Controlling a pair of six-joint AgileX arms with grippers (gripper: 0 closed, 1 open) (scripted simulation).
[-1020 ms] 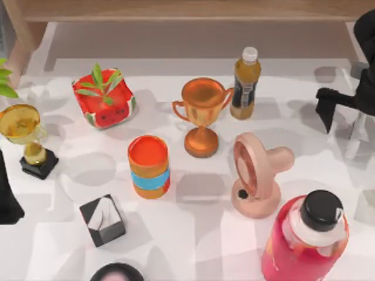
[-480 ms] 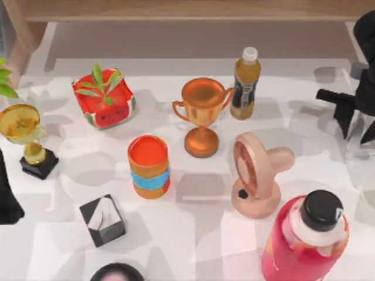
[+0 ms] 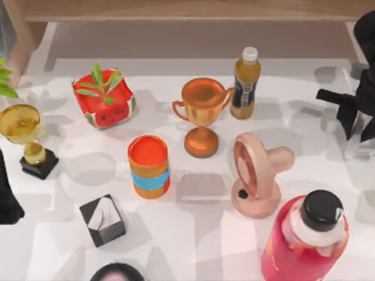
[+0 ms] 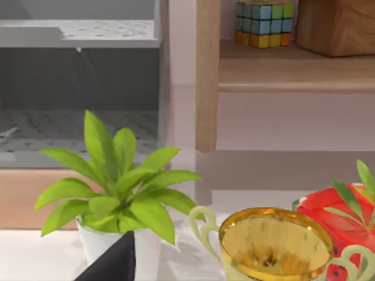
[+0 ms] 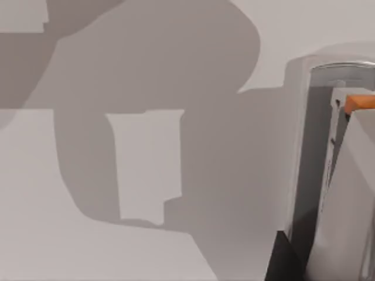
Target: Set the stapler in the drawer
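The right tool (image 3: pixel 360 124) hangs at the table's (image 3: pixel 199 234) right edge, directly over the one stapler (image 3: pixel 355 146), a pale slim piece lying on the table at that edge. In the right wrist view the stapler (image 5: pixel 345 193) shows close up, pale grey with a small orange tip. I cannot tell whether the right tool is holding it or merely set around it. The left arm (image 3: pixel 7 196) is parked at the table's left edge, and I cannot tell how wide the left tool (image 4: pixel 114 264) stands.

There are two trophies: a gold trophy (image 3: pixel 23 132) on a black base near the left edge and a copper trophy (image 3: pixel 202 114) about mid-table. There are two bottles: an amber bottle (image 3: pixel 245 85) with a white cap just beside the copper trophy, toward the far edge, and a big red bottle (image 3: pixel 304 243) with a black cap in the near right corner. There is one each of the following:
- a watermelon-patterned pot (image 3: pixel 104 99) with a green sprig
- an orange can (image 3: pixel 149 167) with a blue band
- a pink fan (image 3: pixel 255 175), between the copper trophy and the red bottle
- a black-and-white tissue box (image 3: pixel 102 219)
- a dark round thing (image 3: pixel 117 273), cut off at the near edge

The left wrist view adds one leafy plant (image 4: pixel 117 187) in a white pot. On a wooden shelf (image 4: pixel 293 73) behind it sits one colour cube (image 4: pixel 263 22).
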